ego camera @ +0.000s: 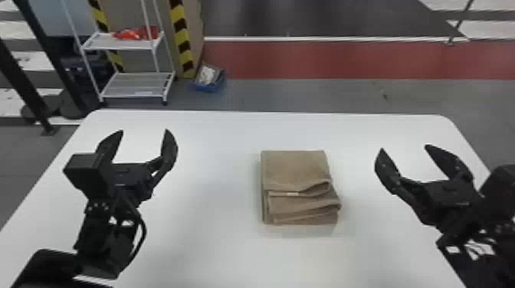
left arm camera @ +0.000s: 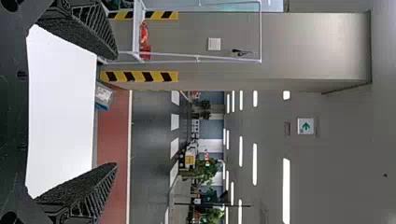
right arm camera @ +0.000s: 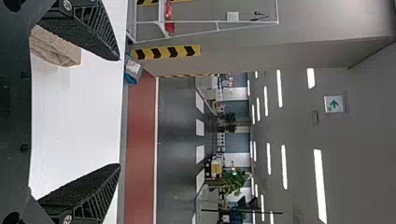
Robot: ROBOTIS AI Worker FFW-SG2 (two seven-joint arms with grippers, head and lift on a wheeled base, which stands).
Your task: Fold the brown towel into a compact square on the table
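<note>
The brown towel [ego camera: 295, 168] lies folded into a small, roughly square stack on the table [ego camera: 207, 245], its layered edges facing the robot and a loose fold bulging at the right. Well to its left, my left gripper [ego camera: 143, 134] is open above the table with nothing between its fingers. On the towel's other side, my right gripper [ego camera: 404, 147] is also open and apart from it. The left wrist view has the left gripper [left arm camera: 116, 109] spread wide. In the right wrist view, the towel [right arm camera: 53, 46] lies beyond one finger of the open right gripper [right arm camera: 120, 112].
Past the table's far edge stand a white wire rack [ego camera: 134, 84] with red items on its upper shelf and a blue bin [ego camera: 209, 78] on the floor. Striped yellow-black posts rise behind the rack.
</note>
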